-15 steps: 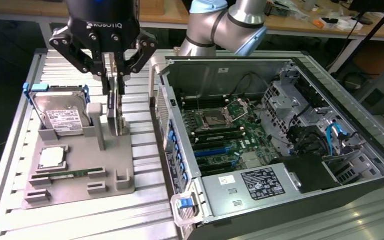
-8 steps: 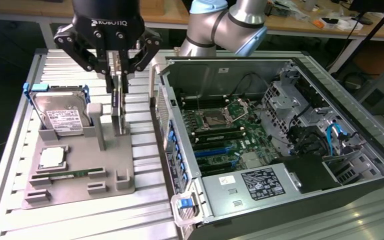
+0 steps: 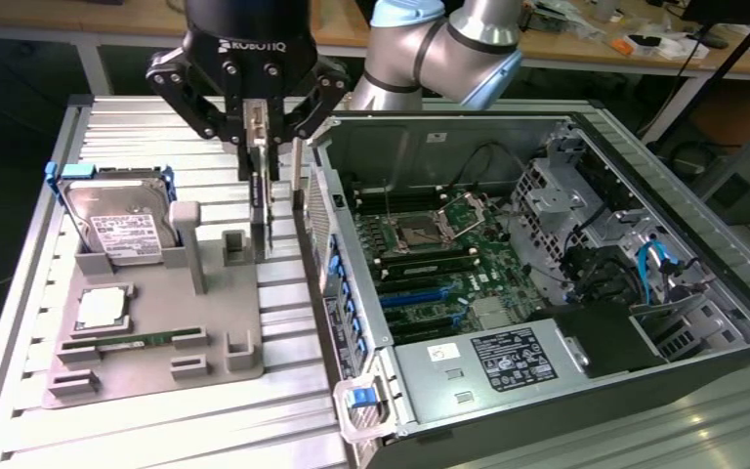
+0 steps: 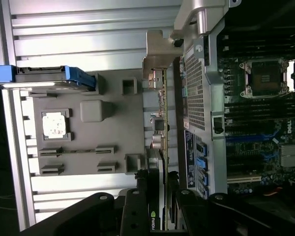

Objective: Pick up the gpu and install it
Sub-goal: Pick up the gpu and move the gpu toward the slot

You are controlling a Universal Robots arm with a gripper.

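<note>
The gpu [image 3: 266, 210] hangs edge-on, upright, well above the gap between the grey holder tray [image 3: 153, 366] and the case, close beside the open computer case's near wall [image 3: 336, 254]. My gripper [image 3: 269, 147] is shut on its upper edge from above. In the wrist view the gpu [image 4: 162, 123] runs away from my gripper [image 4: 157, 199] as a thin green board, with its silvery end bracket [image 4: 157, 54] at the far end. Black fingers [image 4: 137, 196] press on both of its sides. The motherboard [image 3: 434, 264] lies bare inside the case, with blue slots [image 3: 408, 293] facing up.
On the tray stand a silver hard drive with blue rails [image 3: 121, 220], a processor chip [image 3: 99, 308] and a narrow green memory stick [image 3: 134, 342]. The case's power supply [image 3: 506, 357] and drive cage [image 3: 570, 186] crowd the exterior view's right. The ribbed metal table [image 3: 153, 430] lies below.
</note>
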